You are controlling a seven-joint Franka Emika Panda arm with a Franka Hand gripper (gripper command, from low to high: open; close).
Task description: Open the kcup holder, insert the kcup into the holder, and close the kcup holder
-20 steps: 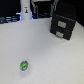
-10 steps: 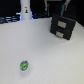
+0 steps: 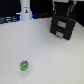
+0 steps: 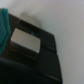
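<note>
The kcup holder (image 3: 63,26) is a black box-shaped unit at the exterior view's right rear, with its front panel facing the table. The kcup (image 3: 23,65), a small pod with a green top, lies alone on the white table at the front left, far from the holder. My gripper (image 3: 64,8) hangs right over the top of the holder, dark against dark, and its jaws cannot be made out. The wrist view shows the holder's black top (image 4: 35,60) with a grey glossy panel (image 4: 25,42) very close up. A teal part (image 4: 4,27) sits at the picture's edge.
A white bottle-like post (image 3: 25,10) stands at the rear left. Dark equipment lines the table's back edge (image 3: 10,20). The white table (image 3: 50,60) stretches between the kcup and the holder.
</note>
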